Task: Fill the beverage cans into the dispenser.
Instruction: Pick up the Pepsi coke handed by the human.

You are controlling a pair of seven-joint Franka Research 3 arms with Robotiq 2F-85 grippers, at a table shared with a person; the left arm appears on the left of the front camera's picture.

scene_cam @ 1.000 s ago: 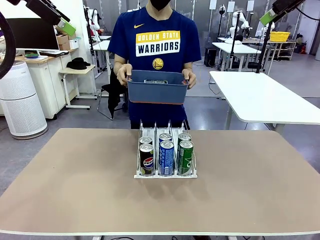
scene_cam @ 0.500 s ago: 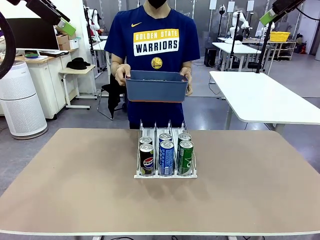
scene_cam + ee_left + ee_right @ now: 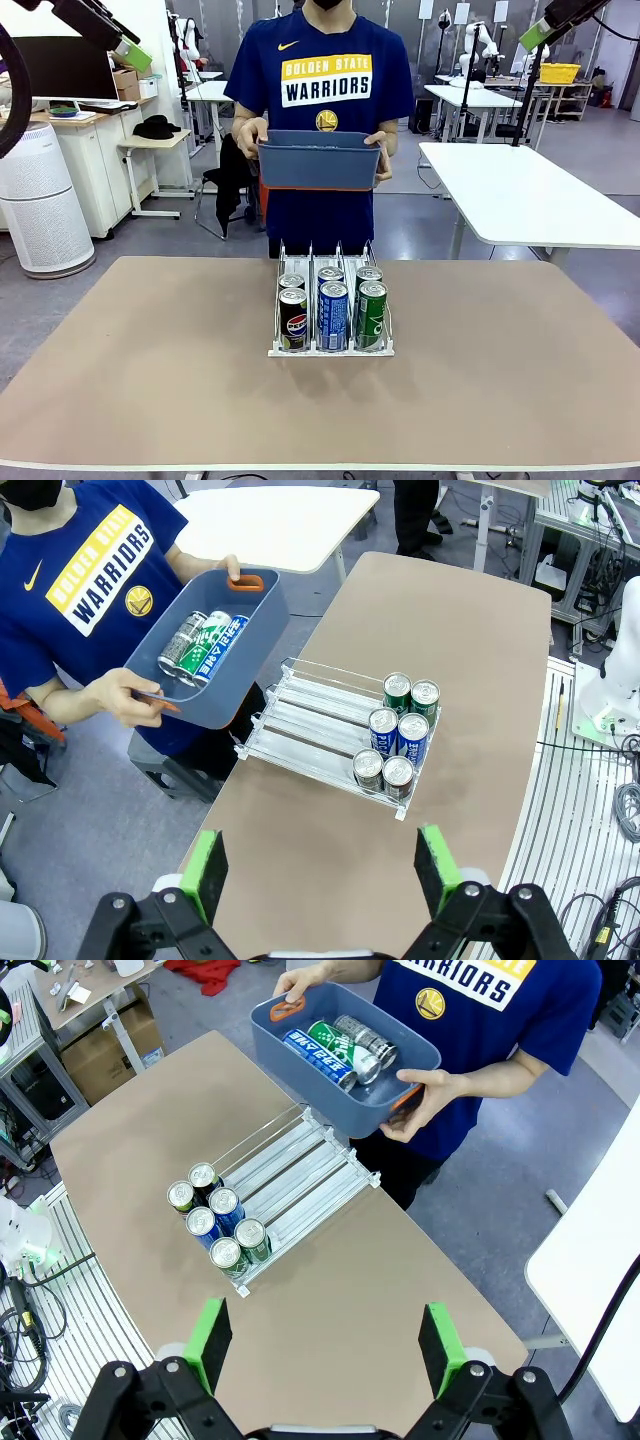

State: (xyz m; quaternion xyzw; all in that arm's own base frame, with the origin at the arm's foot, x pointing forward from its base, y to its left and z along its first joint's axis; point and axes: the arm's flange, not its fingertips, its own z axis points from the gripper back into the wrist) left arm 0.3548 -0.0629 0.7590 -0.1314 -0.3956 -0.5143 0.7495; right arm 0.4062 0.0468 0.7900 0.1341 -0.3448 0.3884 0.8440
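Close to each wrist camera the green-padded fingers stand wide apart with nothing between them: the left gripper (image 3: 322, 870) and the right gripper (image 3: 325, 1345), both high above the table (image 3: 150, 380). At the table's middle sits the dispenser (image 3: 330, 351), clear, with three lanes split by thin dividers. Six upright cans (image 3: 333, 316) are bunched at its near end in black, blue and green pairs. The wrist views show bare lanes behind them, which the front view foreshortens. Past the far edge a person holds a blue-grey bin (image 3: 318, 165) in both hands. The front view gives its outer wall, while the wrist views look in at the lying cans (image 3: 335, 1045).
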